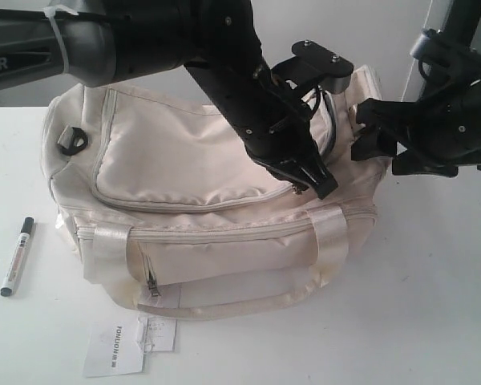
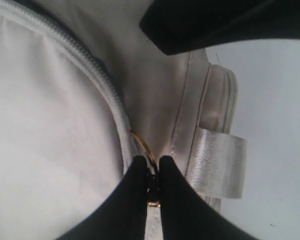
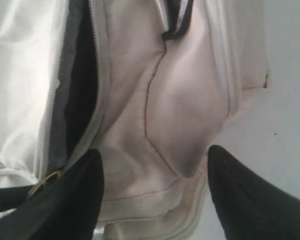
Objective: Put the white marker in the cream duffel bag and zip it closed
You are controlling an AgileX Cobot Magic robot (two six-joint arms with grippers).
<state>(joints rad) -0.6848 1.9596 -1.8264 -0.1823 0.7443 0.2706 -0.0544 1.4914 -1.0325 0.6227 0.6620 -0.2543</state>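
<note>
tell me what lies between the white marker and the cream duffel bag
Nothing but bare white table: the exterior view shows the white marker lying apart from the cream duffel bag, with an empty strip between them.

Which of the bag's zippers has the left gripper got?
The curved upper zipper: the left gripper is shut on its gold ring pull. The straight zipper below and the short front-pocket zipper are untouched.
</note>
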